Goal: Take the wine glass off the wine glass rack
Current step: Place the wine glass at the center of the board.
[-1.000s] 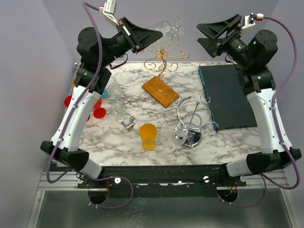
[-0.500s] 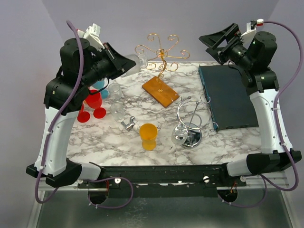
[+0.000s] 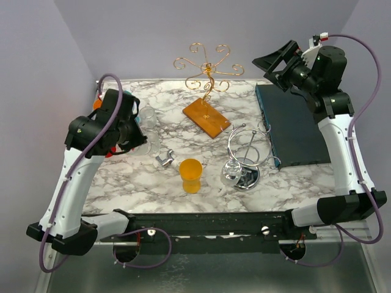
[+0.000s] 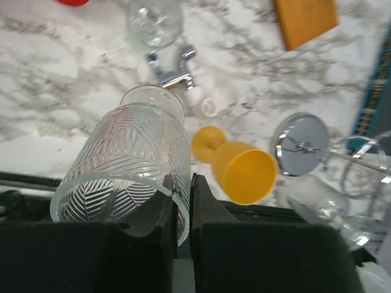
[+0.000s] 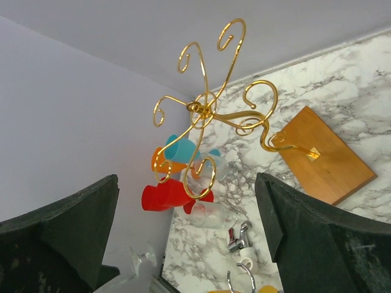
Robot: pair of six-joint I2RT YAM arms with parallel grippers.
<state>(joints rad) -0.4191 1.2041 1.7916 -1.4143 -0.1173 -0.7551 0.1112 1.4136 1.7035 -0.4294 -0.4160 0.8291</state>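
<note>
The wine glass (image 4: 131, 162) has its rim pinched between the left jaws.

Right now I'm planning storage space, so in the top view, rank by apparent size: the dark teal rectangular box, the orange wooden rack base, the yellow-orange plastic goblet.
Largest: dark teal rectangular box.
Then: orange wooden rack base.
Smallest: yellow-orange plastic goblet.
</note>
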